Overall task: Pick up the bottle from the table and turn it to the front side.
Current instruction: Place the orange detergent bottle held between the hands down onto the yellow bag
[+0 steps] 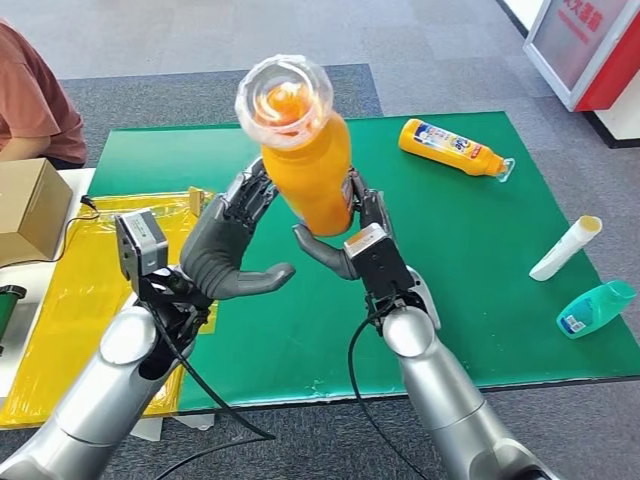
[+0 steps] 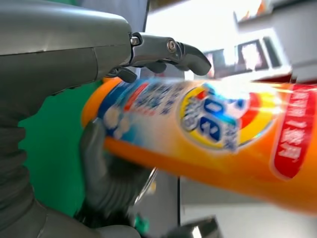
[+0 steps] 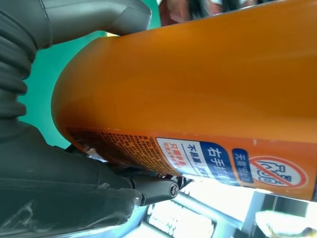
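An orange bottle (image 1: 309,170) with a clear cap is lifted above the green mat (image 1: 468,300), tilted with the cap toward me. My right hand (image 1: 362,235) grips its lower end, thumb in front and fingers behind. My left hand (image 1: 226,240) is beside it: its fingers touch the bottle's left side and its thumb stretches out below, apart from the bottle. The left wrist view shows the colourful front label of the bottle (image 2: 224,134) under a finger of the left hand (image 2: 56,64). In the right wrist view the right hand (image 3: 56,188) holds the bottle (image 3: 186,84) by its plain side with small print.
On the mat's far right lie a yellow bottle (image 1: 453,147), a white tube (image 1: 566,247) and a teal bottle (image 1: 596,307). A yellow sheet (image 1: 83,290) and a cardboard box (image 1: 26,205) sit at the left. A person (image 1: 34,100) sits at the far left.
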{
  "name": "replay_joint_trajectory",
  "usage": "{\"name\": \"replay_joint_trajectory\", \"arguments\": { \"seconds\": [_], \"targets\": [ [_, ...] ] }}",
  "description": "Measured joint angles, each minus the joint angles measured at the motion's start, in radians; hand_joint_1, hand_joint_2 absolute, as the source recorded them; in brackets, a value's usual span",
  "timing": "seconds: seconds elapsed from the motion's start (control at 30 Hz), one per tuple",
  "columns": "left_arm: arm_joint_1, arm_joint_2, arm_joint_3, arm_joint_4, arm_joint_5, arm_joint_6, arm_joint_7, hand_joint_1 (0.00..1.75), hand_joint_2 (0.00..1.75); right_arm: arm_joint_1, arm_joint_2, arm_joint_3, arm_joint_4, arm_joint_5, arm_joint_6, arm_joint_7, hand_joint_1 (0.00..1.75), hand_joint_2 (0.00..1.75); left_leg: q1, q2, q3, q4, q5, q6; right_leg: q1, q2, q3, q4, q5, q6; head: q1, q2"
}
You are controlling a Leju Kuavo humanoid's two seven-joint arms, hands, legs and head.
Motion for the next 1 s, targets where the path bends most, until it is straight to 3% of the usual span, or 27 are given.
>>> {"name": "replay_joint_trajectory", "arguments": {
  "seconds": [0.17, 1.0],
  "targets": [
    [0.004, -0.033, -0.004, -0.021, -0.071, 0.07, -0.011, 0.0, 1.75, 0.015, 0.0, 0.004, 0.001, 0.01, 0.0, 0.001, 1.75, 1.75, 0.0, 0.0, 0.0, 0.0, 0.0, 0.0, 0.0, 0.0, 0.0, 0.0, 0.0, 0.0, 0.0, 0.0],
    [-0.061, -0.103, -0.01, -0.024, -0.071, 0.121, 0.0, 0.0, 1.75, 0.02, 0.037, 0.058, 0.045, 0.039, -0.016, -0.007, 1.75, 1.75, 0.0, 0.0, -0.001, 0.0, 0.0, 0.0, 0.0, 0.0, -0.001, 0.0, 0.0, 0.0, 0.0, 0.0]
  ]
}}
